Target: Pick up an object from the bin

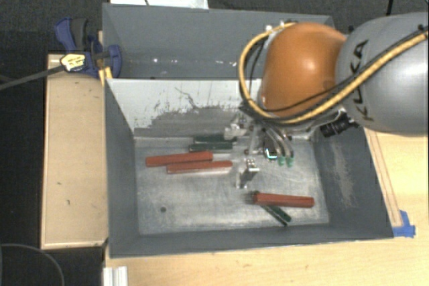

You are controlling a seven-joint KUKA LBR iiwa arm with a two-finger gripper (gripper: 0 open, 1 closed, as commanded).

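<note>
Only text I can read is KUKA (355,74) on the arm's grey shell, nothing on the stuff in the bin (120,164). Count: 3 red-brown bars, at least 3 dark green sticks. Upper left bar (179,159) and lower left bar (200,167) lie side by side left of ctr w/ the back green sticks (211,141) just behind. Third red bar (285,199) + front green stick (276,213) sit nr the front wall. Gripper (247,174) hangs mid-floor at the lower left bar's right end, can't tell if it's open or closed. Front-left floor is bare, right side too.
</note>
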